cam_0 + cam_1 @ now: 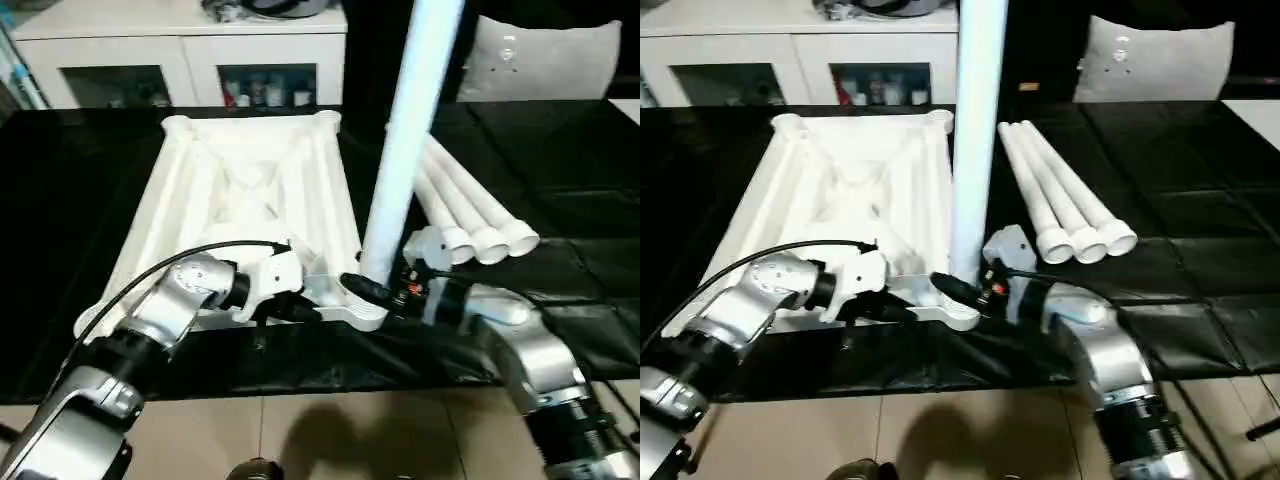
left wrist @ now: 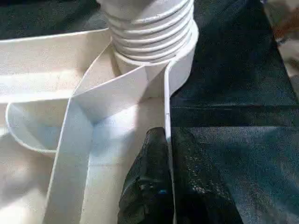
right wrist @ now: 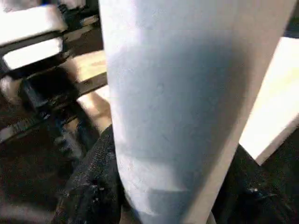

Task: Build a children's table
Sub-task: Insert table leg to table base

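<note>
Right gripper [image 1: 372, 290] pinching upright leg [image 1: 405, 150], top cut off, left gripper [image 2: 159, 154] clamping tabletop [image 1: 240, 190] rim, 3 spare legs [image 1: 470, 205]

Both silver forearms reach inward toward each other. The left gripper [image 1: 300, 308] points toward the right one, its black fingers [image 2: 149, 186] pinched on the thin white rim of the table top [image 1: 250, 190]. The right gripper [image 1: 368, 288] faces it, its fingers [image 3: 91, 186] either side of the upright leg [image 1: 405, 150], clasping its base
</note>
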